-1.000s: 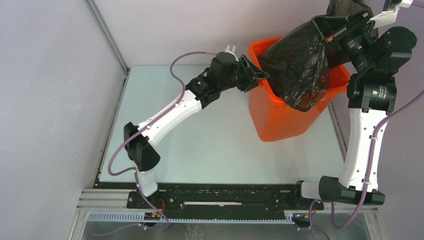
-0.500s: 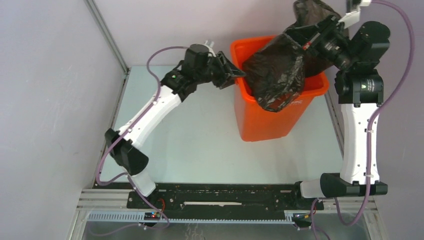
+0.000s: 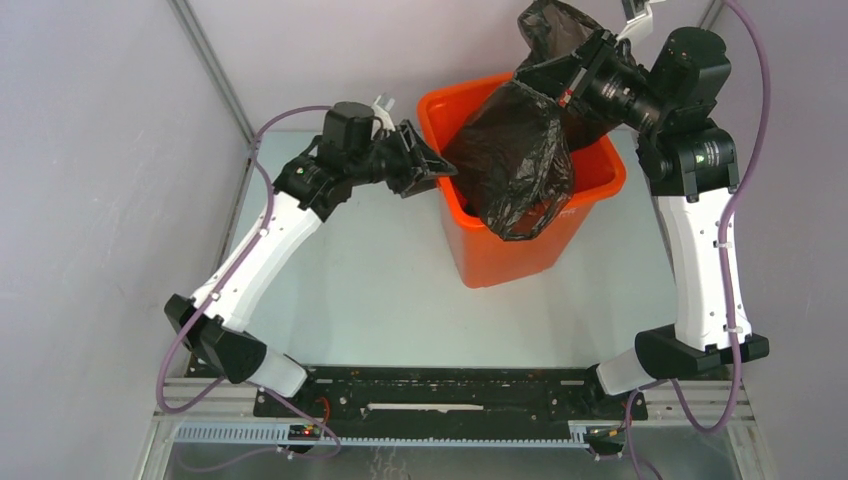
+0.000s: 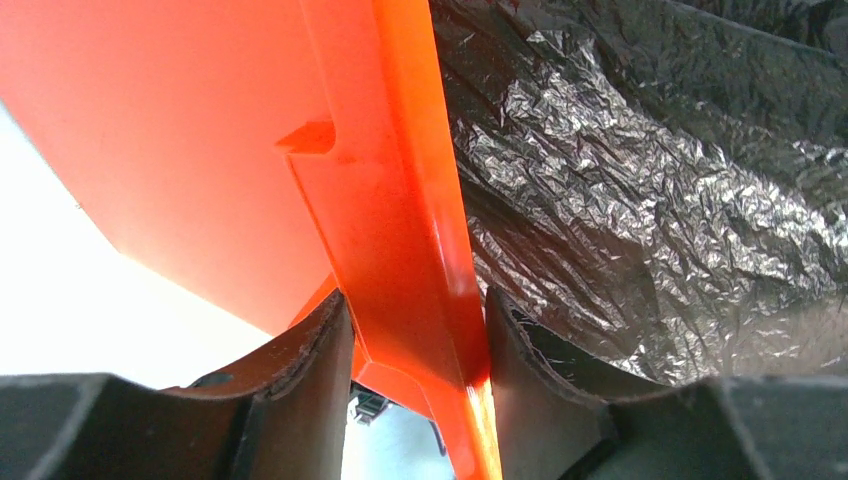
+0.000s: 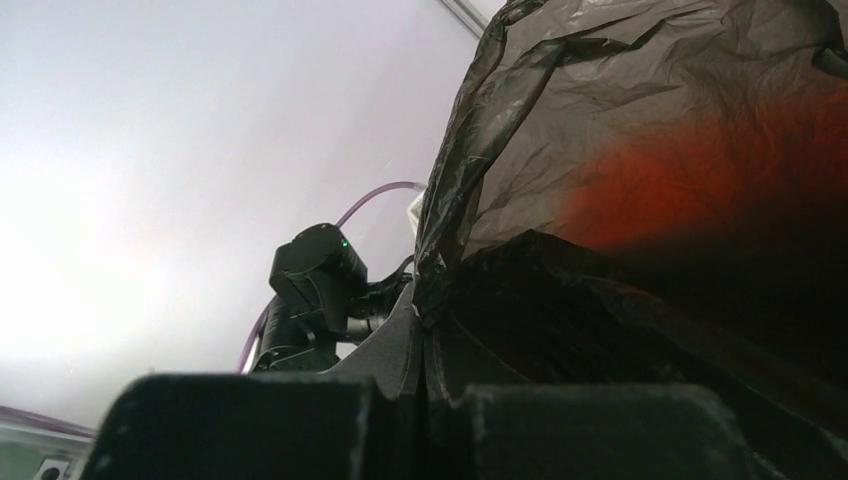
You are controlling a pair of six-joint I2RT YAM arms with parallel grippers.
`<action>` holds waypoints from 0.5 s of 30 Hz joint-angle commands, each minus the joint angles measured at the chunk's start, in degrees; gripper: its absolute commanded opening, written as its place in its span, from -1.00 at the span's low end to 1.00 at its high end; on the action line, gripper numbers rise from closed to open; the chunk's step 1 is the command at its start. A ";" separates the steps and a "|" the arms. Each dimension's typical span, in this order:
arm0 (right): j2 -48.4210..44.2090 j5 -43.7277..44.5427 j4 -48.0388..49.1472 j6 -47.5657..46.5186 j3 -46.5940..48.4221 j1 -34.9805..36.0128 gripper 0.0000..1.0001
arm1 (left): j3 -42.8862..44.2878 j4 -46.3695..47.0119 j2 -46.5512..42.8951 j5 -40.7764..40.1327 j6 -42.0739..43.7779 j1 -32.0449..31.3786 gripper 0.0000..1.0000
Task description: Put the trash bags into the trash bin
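The orange trash bin [image 3: 500, 255] stands tilted at the back middle of the table. My left gripper [image 3: 437, 170] is shut on its left rim [image 4: 415, 200], one finger outside and one inside. A glossy black trash bag [image 3: 512, 160] hangs over the bin's mouth and drapes down its front wall. My right gripper [image 3: 560, 75] is shut on the bag's top, holding it above the bin's back rim. In the right wrist view the bag [image 5: 640, 170] fills the right side, with orange showing through it. Crinkled bag plastic [image 4: 640, 190] lies inside the bin beside my left finger.
The pale green table top [image 3: 380, 290] lies in front of the bin. Grey walls stand at the left and back, with a metal frame post [image 3: 215, 70] at the back left corner. The black base rail [image 3: 440, 395] runs along the near edge.
Both arms have carried the bin and the bag to the left across the table. The bag hangs lower over the bin's front than before.
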 commanded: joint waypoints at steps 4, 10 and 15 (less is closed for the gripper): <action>-1.60 2.18 -1.12 -2.83 0.89 1.59 -1.00 | -0.10 -2.45 -6.50 5.38 9.94 4.53 -0.04; -0.22 3.06 -1.78 -3.89 3.45 0.65 -1.00 | 4.96 -5.65 -10.31 2.60 14.08 4.81 0.50; 0.67 3.29 -1.23 -3.05 3.46 2.73 -1.00 | 2.93 -3.39 -17.64 -0.83 12.89 4.14 0.72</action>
